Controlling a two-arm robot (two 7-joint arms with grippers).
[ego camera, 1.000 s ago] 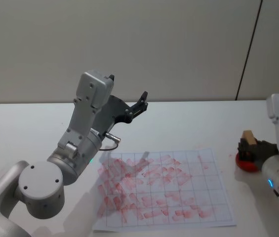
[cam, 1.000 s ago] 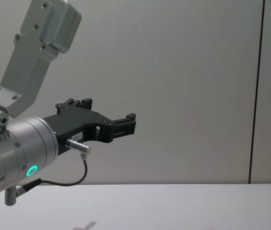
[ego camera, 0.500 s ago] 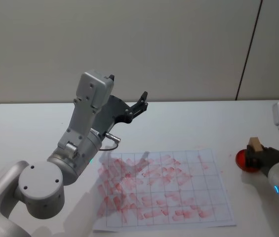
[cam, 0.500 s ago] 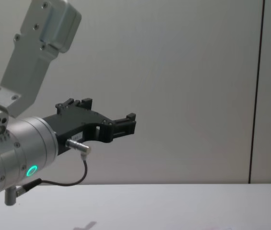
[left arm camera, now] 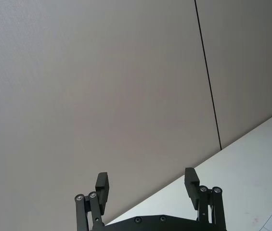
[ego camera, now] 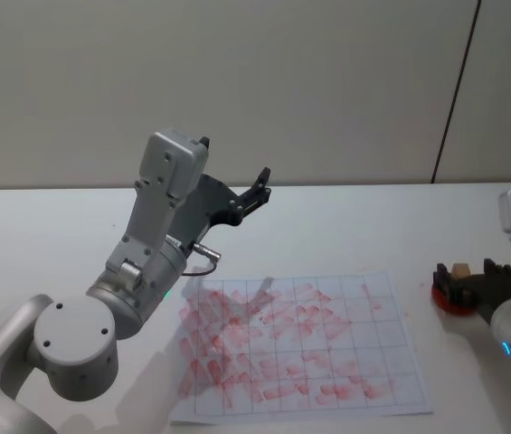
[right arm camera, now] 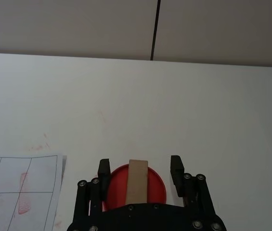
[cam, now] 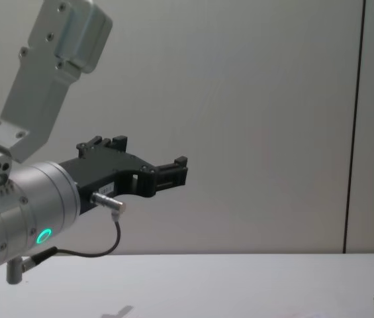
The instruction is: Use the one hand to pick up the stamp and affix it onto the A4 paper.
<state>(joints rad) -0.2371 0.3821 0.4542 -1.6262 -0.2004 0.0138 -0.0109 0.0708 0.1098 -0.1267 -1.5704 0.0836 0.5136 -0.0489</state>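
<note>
— Since the last frame we see the right gripper (ego camera: 462, 282) lower, fingers spread, stamp (right arm camera: 137, 180) standing between them on the red pad (right arm camera: 157, 186), lower right.

— Noted. Paper (ego camera: 297, 345) nearby at centre; left gripper (ego camera: 260, 185) parked aloft, open.

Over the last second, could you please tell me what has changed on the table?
The right gripper has let go of the stamp: its fingers now stand open on either side of the block, which rests on the red pad after being carried slightly higher and further right half a second ago. The left gripper has stayed raised and open, and the paper has not moved.
</note>
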